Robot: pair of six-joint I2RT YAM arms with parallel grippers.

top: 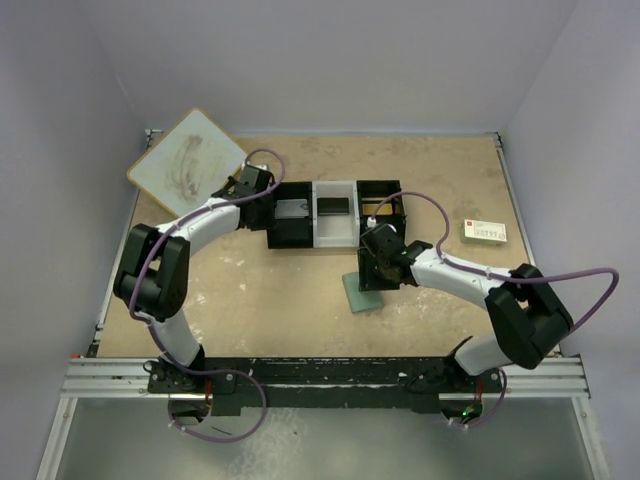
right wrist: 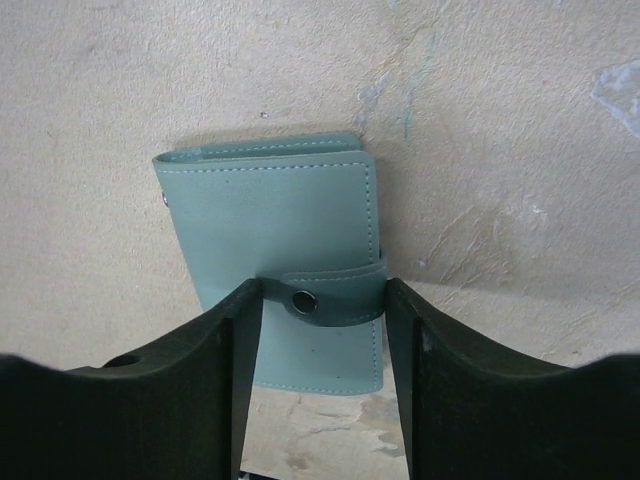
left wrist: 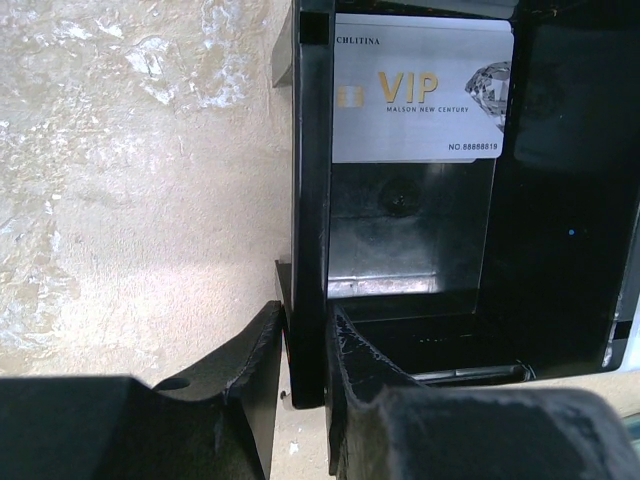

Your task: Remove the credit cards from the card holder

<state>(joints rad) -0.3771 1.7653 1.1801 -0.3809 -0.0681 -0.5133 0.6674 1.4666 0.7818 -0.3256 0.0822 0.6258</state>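
The card holder (right wrist: 280, 230), a grey-green wallet, lies folded on the table with its clasp strap (right wrist: 335, 292) snapped across it. My right gripper (right wrist: 323, 300) hangs over its near half, open, one finger (right wrist: 200, 380) at each side of the strap. From above, the card holder (top: 362, 292) shows just below that gripper (top: 378, 268). A pale silver credit card (left wrist: 420, 95) printed VIP lies in the left compartment of the tray (left wrist: 310, 150). My left gripper (left wrist: 305, 320) is shut on that compartment's left wall. Another card, a dark one, shows in the middle compartment.
The black-and-white three-compartment tray (top: 290, 240) stands mid-table, with a dark card in its white middle part. A white box with red and green print (top: 484, 232) lies at the right. A pale board (top: 190, 160) rests at the back left corner.
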